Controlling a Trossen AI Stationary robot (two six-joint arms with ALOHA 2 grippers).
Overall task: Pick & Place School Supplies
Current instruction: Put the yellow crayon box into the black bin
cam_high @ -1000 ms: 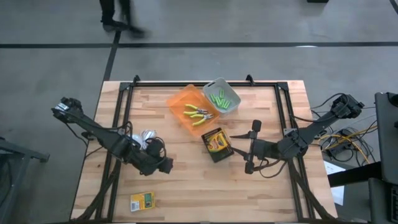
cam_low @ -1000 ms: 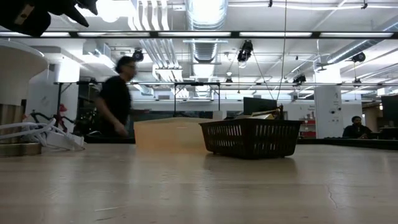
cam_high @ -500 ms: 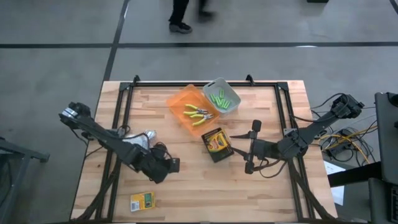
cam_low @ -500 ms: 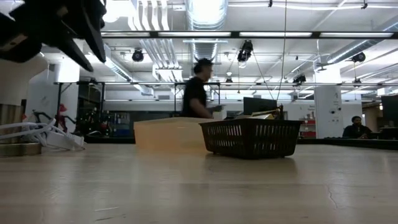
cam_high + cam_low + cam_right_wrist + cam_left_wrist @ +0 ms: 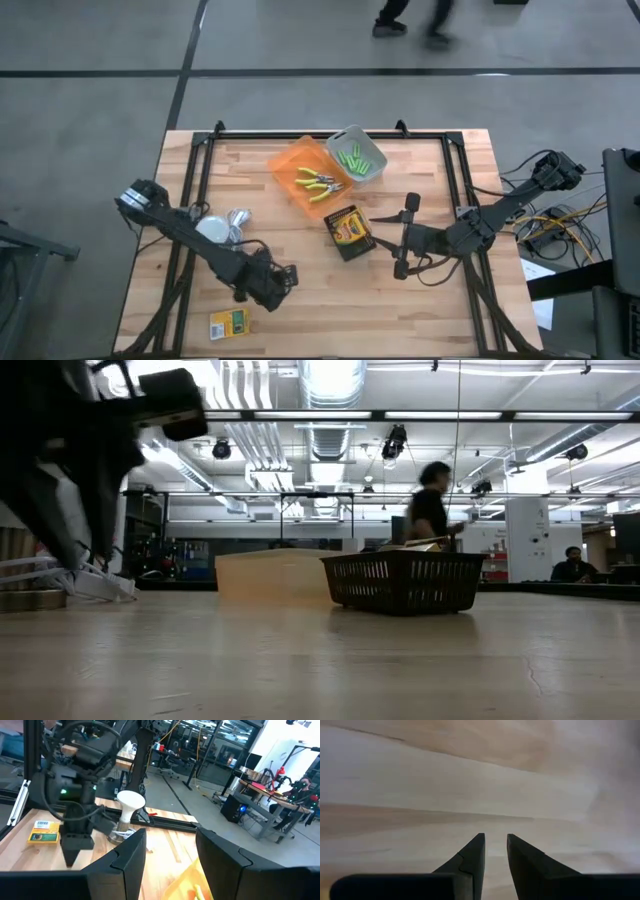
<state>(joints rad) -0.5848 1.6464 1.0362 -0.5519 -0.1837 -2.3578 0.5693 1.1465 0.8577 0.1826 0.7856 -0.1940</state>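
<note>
Since the small yellow-and-green box (image 5: 229,323) lies flat and alone at the near left of the tabletop (image 5: 300,300), it is judged to be the next of the school supplies to be handled. It is taken to be light, thin printed card, stiff across its faces but easily crushed, and likely to slide on the smooth wood. A hold across its two long edges is judged best, with only modest pressure. It is seen as a flat rectangle, yellow with a green panel and a pale label.

A black open basket, with a yellow crayon box in it, is seen standing near the middle of the tabletop, and is judged firmer but equally prone to slide.

Two green-handled pliers (image 5: 318,184) are seen lying in the orange bin (image 5: 283,163) at the far middle; they are judged heavy and rigid for their size. Short lime-green sticks (image 5: 353,157) are seen in the grey bin (image 5: 372,174) just beside it.

The left pincer (image 5: 283,279) is seen low over bare wood, just right of and beyond the small box; its fingers (image 5: 472,860) stand a narrow gap apart with nothing between them. The right pincer (image 5: 404,237) is seen right of the basket, part open and empty. A white round thing (image 5: 212,228) with coiled cable lies at the left.
</note>
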